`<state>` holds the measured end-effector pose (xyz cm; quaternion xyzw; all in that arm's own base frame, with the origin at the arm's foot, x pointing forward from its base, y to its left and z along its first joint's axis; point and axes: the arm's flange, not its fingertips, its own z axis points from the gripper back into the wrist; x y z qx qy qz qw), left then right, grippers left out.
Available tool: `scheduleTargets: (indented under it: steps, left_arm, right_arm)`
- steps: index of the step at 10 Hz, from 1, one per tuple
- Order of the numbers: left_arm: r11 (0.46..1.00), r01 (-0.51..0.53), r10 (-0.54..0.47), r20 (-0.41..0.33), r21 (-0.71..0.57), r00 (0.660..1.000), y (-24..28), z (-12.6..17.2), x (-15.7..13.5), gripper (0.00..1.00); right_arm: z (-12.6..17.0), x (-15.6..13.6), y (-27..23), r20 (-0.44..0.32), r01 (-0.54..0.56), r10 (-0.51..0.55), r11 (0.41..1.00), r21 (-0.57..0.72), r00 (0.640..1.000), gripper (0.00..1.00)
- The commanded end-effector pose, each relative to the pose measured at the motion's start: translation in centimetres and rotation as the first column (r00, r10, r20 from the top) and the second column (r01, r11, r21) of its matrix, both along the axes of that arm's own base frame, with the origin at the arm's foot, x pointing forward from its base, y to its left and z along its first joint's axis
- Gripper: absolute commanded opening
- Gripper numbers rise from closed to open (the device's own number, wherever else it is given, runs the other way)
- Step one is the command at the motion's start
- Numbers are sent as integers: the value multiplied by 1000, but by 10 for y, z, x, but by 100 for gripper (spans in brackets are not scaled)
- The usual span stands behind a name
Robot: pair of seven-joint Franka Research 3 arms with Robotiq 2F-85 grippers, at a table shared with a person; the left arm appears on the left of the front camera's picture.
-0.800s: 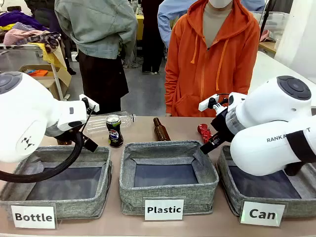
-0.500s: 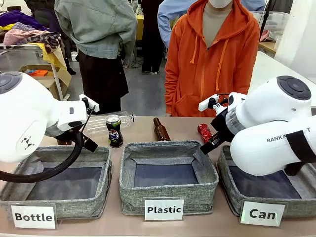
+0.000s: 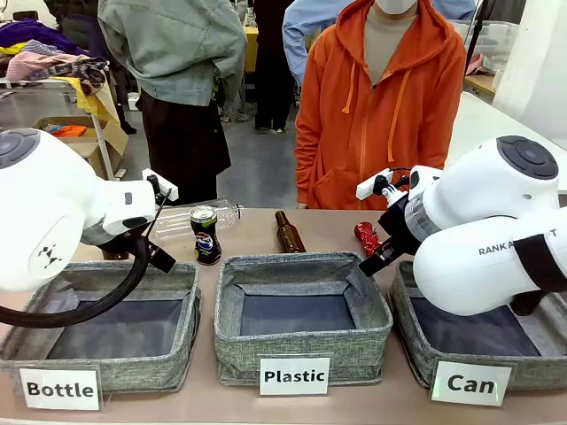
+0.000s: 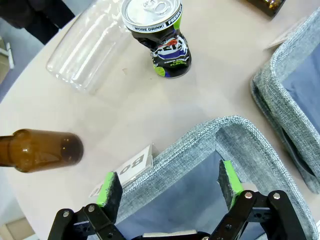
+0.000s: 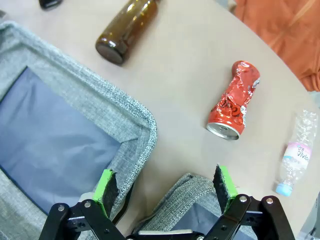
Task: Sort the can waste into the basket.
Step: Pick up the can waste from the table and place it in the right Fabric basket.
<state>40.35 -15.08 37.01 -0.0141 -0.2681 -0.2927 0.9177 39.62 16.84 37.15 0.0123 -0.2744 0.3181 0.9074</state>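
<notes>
Right tool point(image 5: 165, 183) and left tool point(image 4: 169, 183) both spread and empty, the right above the basket point(image 3: 540, 376) rim; red can point(image 5: 232, 102) lies crushed on the surface point(image 5: 185, 75) just beyond, Pepsi can point(image 4: 162, 40) upright by the left: judged approach stage, next a reach onto the red can.

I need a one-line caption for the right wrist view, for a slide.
Open right gripper above a grey woven-fabric basket corner; a crushed red metal can lies on the beige table ahead.

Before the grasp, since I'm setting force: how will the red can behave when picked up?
The red can looks crushed, so probably light and easily dented. Lying on its side, it may roll, though its creases likely hinder that.
</notes>
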Motion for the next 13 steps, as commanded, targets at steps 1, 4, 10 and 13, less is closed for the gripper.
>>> scheduleTargets:
  steps: [1, 4, 10, 13]
  left_arm:
    - [1000, 0, 0, 0, 0, 1000, 0, 0, 0, 100]
    - [1000, 0, 0, 0, 0, 1000, 0, 0, 0, 100]
    - [985, 87, -96, -57, -151, 994, -22, 42, -30, 100]
    - [915, 59, -214, -357, -399, 909, -32, 114, -70, 100]
  right_arm:
    - [0, 0, 0, 0, 1, -1, 1000, 1, 1000, 100]
    - [0, 0, 0, 0, 1, -1, 1000, 1, 1000, 100]
    - [45, -11, -3, 7, -27, 26, 998, 52, 1000, 100]
    - [126, -30, -20, -172, 204, -161, 942, 268, 972, 100]
